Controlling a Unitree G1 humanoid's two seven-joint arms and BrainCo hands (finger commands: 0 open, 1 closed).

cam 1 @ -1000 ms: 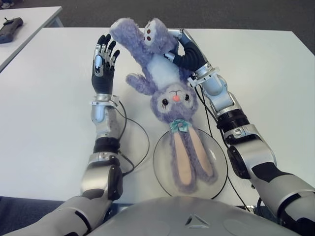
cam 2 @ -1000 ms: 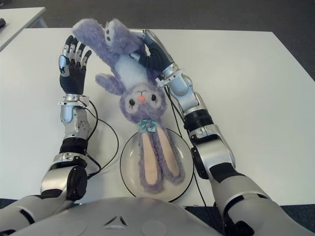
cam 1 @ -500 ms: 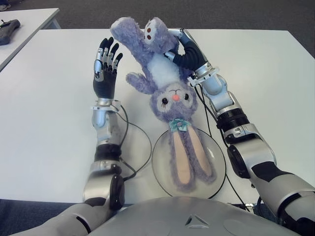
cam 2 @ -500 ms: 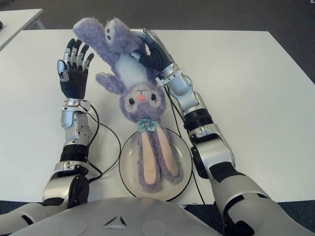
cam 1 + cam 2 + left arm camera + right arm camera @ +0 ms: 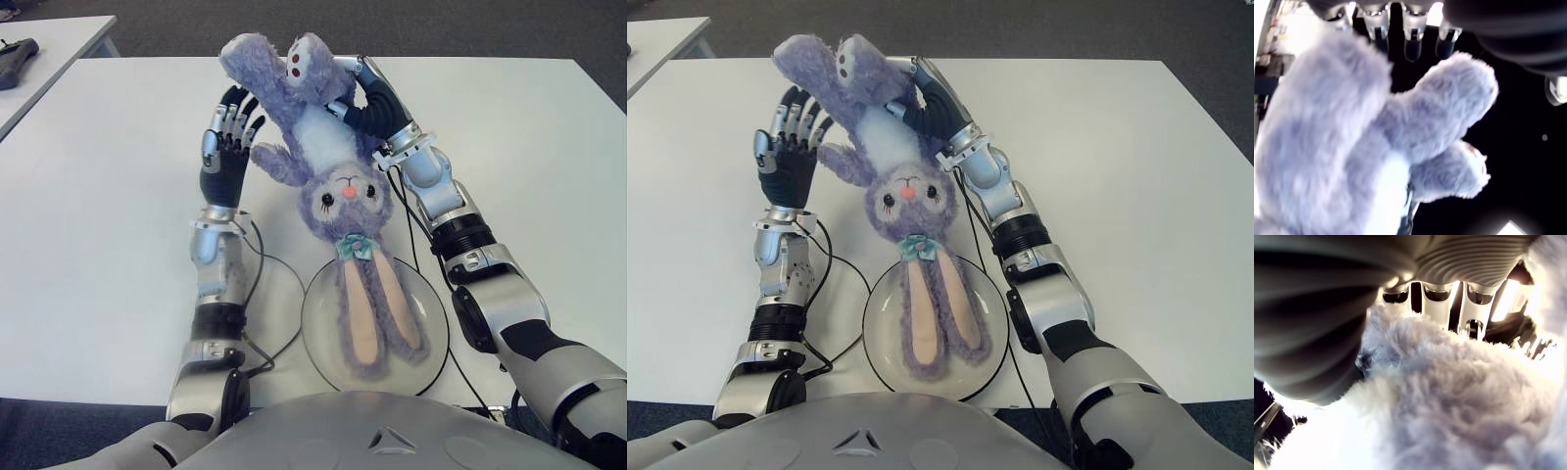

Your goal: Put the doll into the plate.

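While my left hand (image 5: 227,147) stands at the left of the scene with its fingers (image 5: 233,116) extended and spread, it grasps nothing; the fingertips sit just beside the doll's (image 5: 333,186) outstretched arm. Whether they touch the fur cannot be determined from the eye views. In the left wrist view the fingertips (image 5: 1413,46) point past the plush body without curling around it.

A black cable (image 5: 284,294) loops across the white table (image 5: 98,196) from my left forearm toward the plate (image 5: 323,348).

At centre, the purple rabbit doll lies on its back with its head toward me. Its feet are at the far end, its face points upward toward the camera, and a teal bow (image 5: 355,247) sits at the base of its ears. Both long ears (image 5: 377,318) lie inside the clear round plate at the near table edge, while the head and body remain beyond the plate's far rim.

At the right, my right hand (image 5: 370,98) is clamped on the doll's lower body near its legs. The right wrist view shows fingers (image 5: 1437,296) pressed into the fur.

A dark object (image 5: 20,57) lies on a second table at the far left corner.
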